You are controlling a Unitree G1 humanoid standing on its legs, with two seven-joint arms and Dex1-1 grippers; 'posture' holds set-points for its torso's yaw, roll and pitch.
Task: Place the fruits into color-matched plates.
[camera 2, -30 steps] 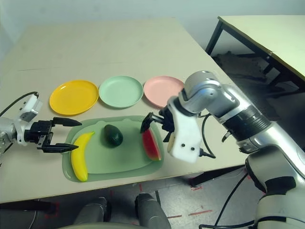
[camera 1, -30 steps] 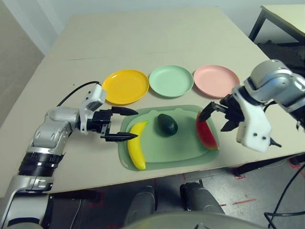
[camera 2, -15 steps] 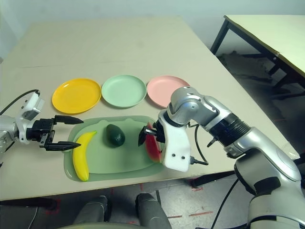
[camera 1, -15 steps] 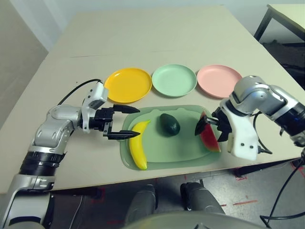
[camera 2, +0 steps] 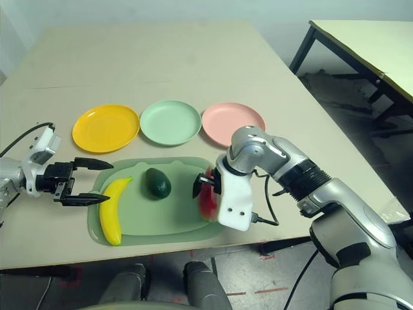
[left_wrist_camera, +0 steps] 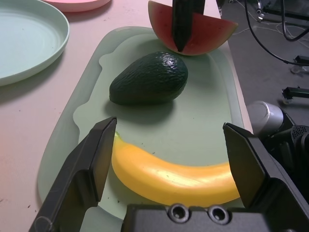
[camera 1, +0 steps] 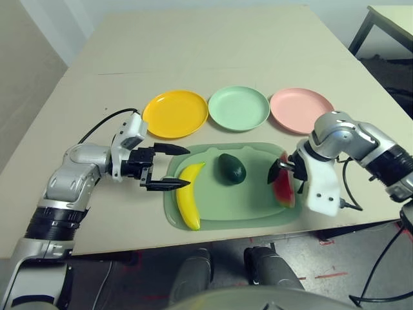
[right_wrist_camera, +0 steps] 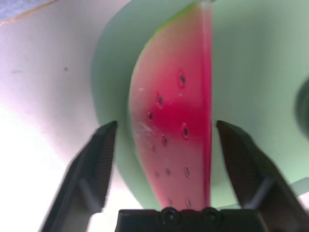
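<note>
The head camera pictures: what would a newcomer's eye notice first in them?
Probably the right gripper, pointing down with its jaws set around the red watermelon wedge with green rind at the right end of the rounded green cutting mat. Next, the row of three round plastic plates behind the mat: yellow-orange, pale mint green and pale pink, all without fruit.

Bright, even light; soft shadows.

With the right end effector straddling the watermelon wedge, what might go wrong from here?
The watermelon wedge stands on edge between the right end effector's fingers, with gaps showing either side; an uneven close may tip it. It sits near the green mat's rim, so a nudge might push it off. The avocado lies close beside it.
</note>
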